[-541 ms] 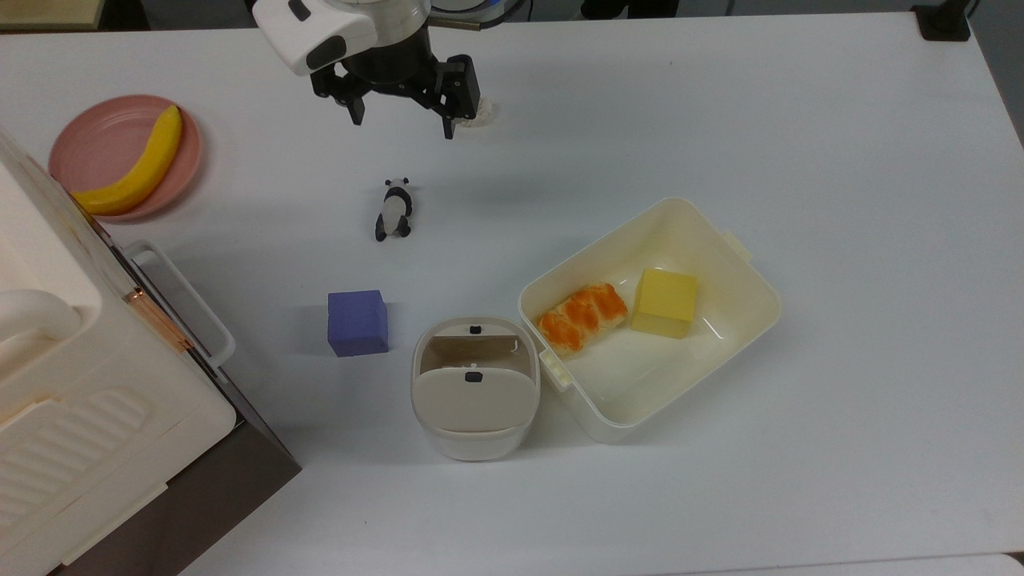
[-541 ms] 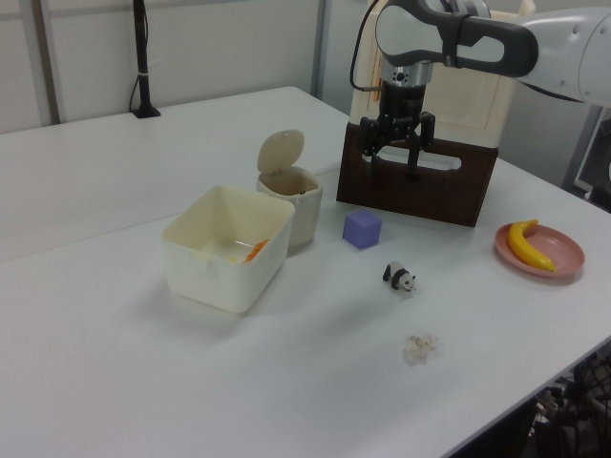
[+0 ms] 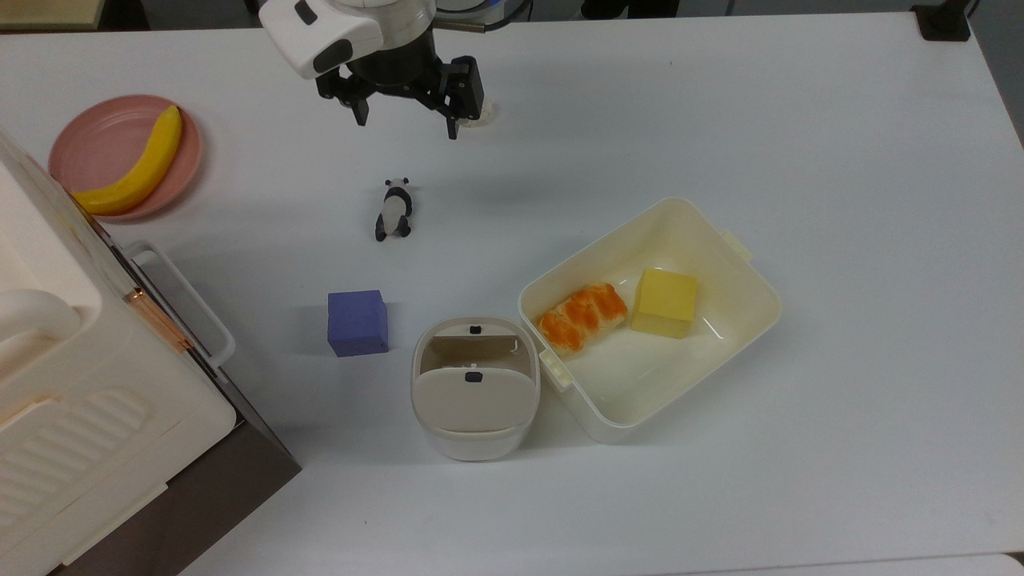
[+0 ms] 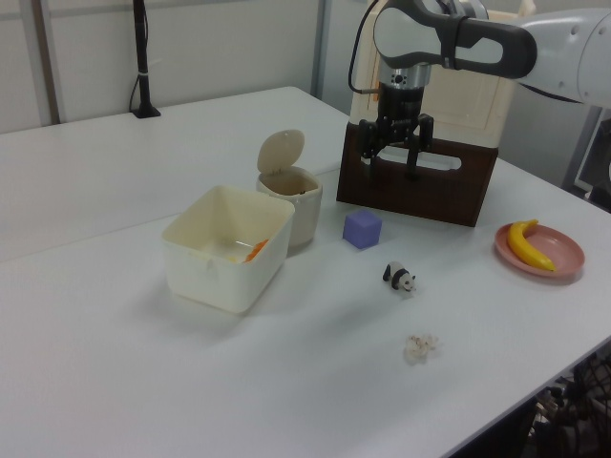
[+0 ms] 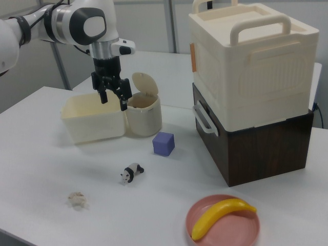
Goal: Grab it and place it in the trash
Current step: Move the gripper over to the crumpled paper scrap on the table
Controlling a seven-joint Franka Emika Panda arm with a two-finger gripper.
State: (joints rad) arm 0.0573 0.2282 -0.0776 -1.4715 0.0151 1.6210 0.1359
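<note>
White tabletop (image 3: 800,120) carries everything, and the small off-white crumpled paper wad (image 4: 419,347) lies alone on it near the front edge in the left view, just in front of the black-and-white panda figurine (image 4: 400,278). The black two-finger gripper (image 3: 404,122) hangs well above the table with its fingers spread apart and nothing between them. In the top view the wad peeks out just past the finger on the top view's right.

To grab it well, the arm should centre both fingers over the wad and drop straight down until the tips nearly meet the table, then close gently, since the lumpy tissue will likely compress.

The beige rounded bin (image 3: 475,386) stands with its flap lid raised, beside the cream rectangular food box (image 3: 740,320). The panda and the purple cube (image 3: 358,322) lie between wad and bin, so the carry should stay high. A banana on a pink plate (image 3: 92,136) sits well aside.
</note>
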